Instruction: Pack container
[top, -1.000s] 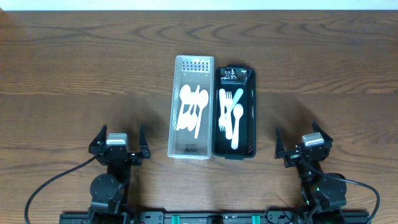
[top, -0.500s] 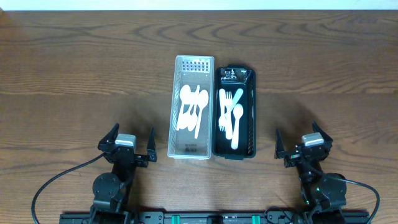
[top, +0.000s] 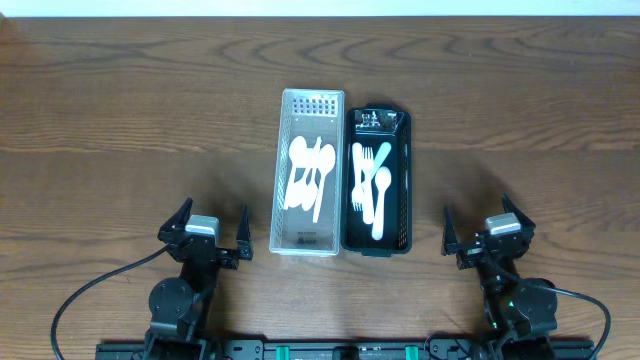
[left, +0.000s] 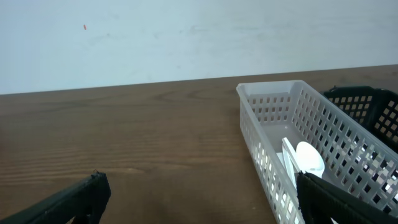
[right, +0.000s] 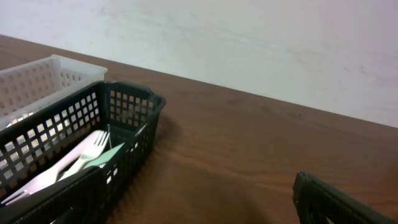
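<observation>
A white slotted basket (top: 283, 170) holding several white plastic spoons (top: 309, 174) stands mid-table. Right beside it is a black slotted basket (top: 406, 180) with white forks, white spoons and a pale green spoon (top: 380, 155). My left gripper (top: 212, 232) is open and empty, near the table's front edge, left of the white basket (left: 273, 118). My right gripper (top: 487, 232) is open and empty, right of the black basket (right: 81, 118). Each wrist view shows both fingertips spread wide.
The wooden table (top: 130, 110) stretches to both sides of the baskets. A pale wall (left: 155, 37) stands behind the far edge. Black cables trail from both grippers at the front.
My left arm swung a little to the right, toward the white basket, then held still. The right arm has not moved.
</observation>
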